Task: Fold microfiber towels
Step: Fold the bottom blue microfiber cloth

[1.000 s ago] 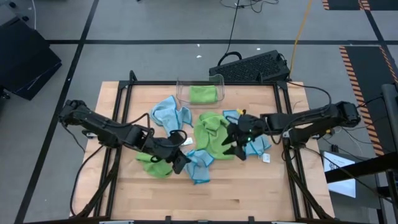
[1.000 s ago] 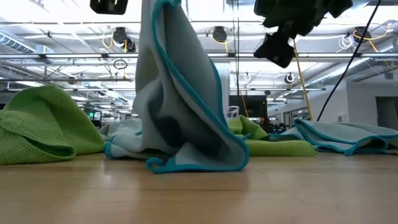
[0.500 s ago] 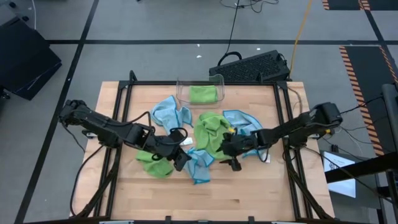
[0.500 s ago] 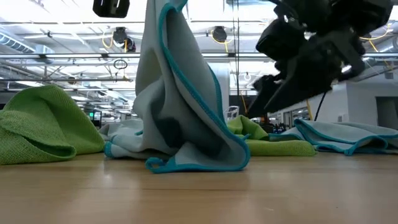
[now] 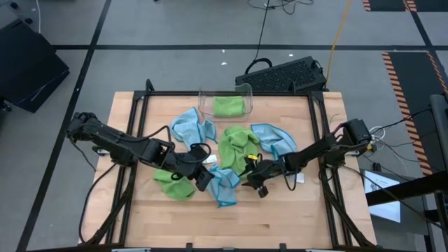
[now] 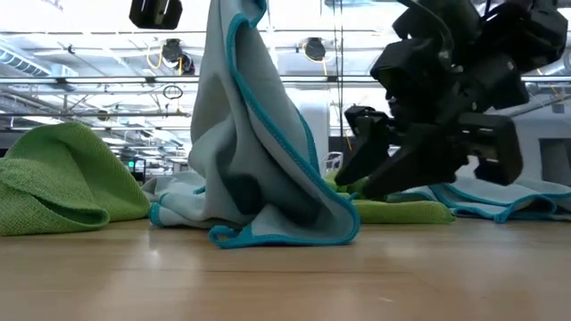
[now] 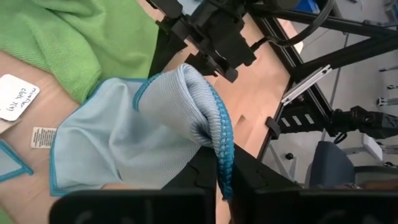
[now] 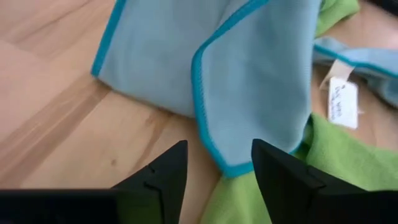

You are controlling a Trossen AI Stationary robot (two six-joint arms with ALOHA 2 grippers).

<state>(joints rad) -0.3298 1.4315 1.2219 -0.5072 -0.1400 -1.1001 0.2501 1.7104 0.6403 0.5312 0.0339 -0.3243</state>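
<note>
We saw a soft light blue microfiber towel with a darker teal hem near the middle of the wooden table, at about six o'clock from the lime green towel bunched at the table's centre. One edge of the blue towel was lifted off the wood, so in the low view it rose as a tall draped peak with its lower folds resting on the tabletop. The left gripper had its fingers closed tight on that raised hem, which the left wrist view showed pinched as a rolled fold. At nine o'clock from this towel lay a second lime green towel, crumpled under the left arm. At eleven o'clock was another light blue towel, and at two o'clock a third blue one lay spread flat. The right gripper was low over the table at three o'clock from the held towel, just beside its edge; its fingers stood partly apart with nothing between them, pointing at a blue corner lying over green cloth. At twelve o'clock, near the table's far edge, a clear plastic bin held a folded green towel.
</note>
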